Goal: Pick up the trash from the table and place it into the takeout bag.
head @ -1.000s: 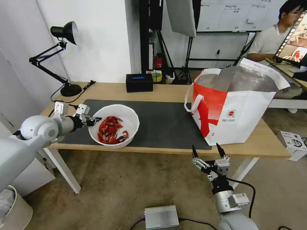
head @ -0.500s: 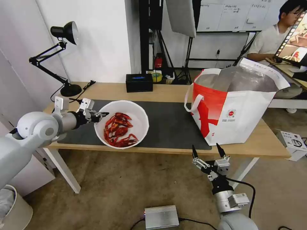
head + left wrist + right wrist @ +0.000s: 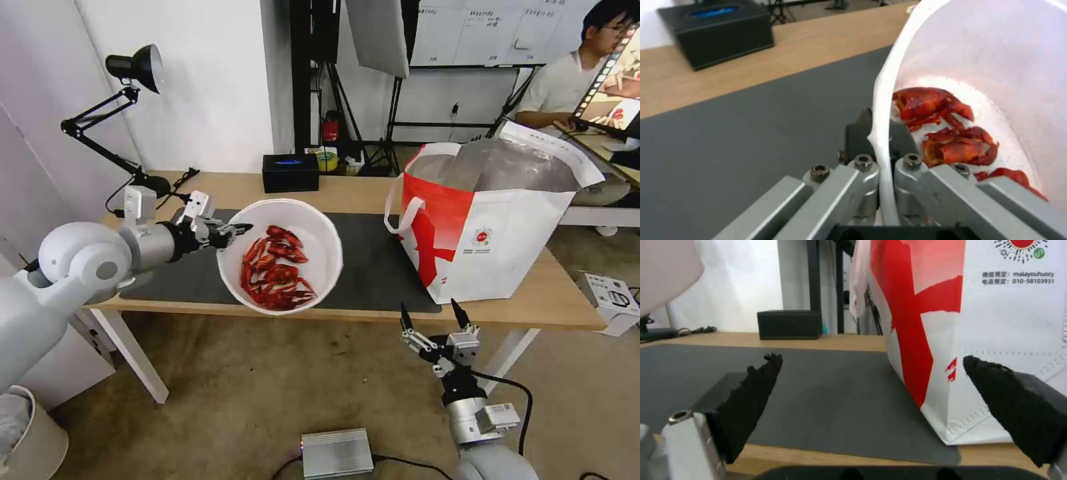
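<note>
Head view, from the left: a black lamp (image 3: 137,73) stands at the far left corner of the desk (image 3: 347,193). Next comes the left gripper (image 3: 235,231), which reaches in from the left side over the dark grey mat (image 3: 373,260). Its fingers (image 3: 862,133) are closed narrow on the left rim of the white bowl (image 3: 320,230), one finger outside the wall and one inside, as the left wrist view shows well. The bowl is off the mat and held in the air above the near edge of the desk. It is tilted: its opening faces toward the camera and a little up, with the far rim higher than the near rim. The red crayfish shells (image 3: 277,267) lie together in the lower part of the bowl, in a band that runs from the upper left to the lower right.

Behind the bowl, the black tissue box (image 3: 290,172) sits at the far edge of the desk. More to the right, well apart from the bowl, the takeout bag (image 3: 513,247) stands upright on the right end of the desk with its mouth open to the top and its silver lining (image 3: 507,167) visible.

The right gripper (image 3: 432,313) waits low in front of the desk edge, below the bag, pointing up, and its fingers (image 3: 751,396) are spread wide with nothing between them.
</note>
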Available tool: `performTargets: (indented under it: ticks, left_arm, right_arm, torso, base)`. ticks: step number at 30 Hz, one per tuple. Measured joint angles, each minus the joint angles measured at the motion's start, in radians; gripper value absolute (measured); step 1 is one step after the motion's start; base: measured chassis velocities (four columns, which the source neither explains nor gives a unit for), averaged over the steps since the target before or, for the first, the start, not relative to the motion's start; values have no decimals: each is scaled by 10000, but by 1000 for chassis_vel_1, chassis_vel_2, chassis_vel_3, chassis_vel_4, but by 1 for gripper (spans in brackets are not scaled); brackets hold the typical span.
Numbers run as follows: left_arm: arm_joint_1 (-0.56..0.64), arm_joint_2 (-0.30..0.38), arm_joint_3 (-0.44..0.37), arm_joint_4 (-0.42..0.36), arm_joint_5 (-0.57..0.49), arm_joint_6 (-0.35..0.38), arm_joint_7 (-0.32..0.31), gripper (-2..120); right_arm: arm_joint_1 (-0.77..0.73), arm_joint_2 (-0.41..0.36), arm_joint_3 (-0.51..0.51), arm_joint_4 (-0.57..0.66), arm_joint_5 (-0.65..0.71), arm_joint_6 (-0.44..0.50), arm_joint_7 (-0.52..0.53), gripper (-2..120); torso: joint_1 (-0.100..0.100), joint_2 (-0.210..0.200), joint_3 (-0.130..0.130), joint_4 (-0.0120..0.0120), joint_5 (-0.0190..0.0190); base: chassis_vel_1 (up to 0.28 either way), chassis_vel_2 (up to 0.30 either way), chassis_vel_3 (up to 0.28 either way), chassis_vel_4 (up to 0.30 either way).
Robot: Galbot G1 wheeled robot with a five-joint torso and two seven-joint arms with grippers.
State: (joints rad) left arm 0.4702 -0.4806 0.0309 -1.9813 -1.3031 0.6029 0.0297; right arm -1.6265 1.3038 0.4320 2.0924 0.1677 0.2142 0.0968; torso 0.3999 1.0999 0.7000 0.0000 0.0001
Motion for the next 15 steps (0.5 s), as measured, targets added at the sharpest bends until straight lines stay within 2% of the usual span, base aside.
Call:
performTargets:
  ticks: [6,15]
  left_arm:
    - [-768,-216,645,-269,-219,11,-130,0]
    - [-2040,-1197,1656,-330,-689,13,-673,0]
  right_arm:
    - [0,0,0,0,0,0,0,100]
    - [0,0,0,0,0,0,-1,100]
  torso:
    - [0,0,0,1,-1]
    - [0,0,0,0,0]
  base:
    - [0,0,0,0]
    - [0,0,0,0]
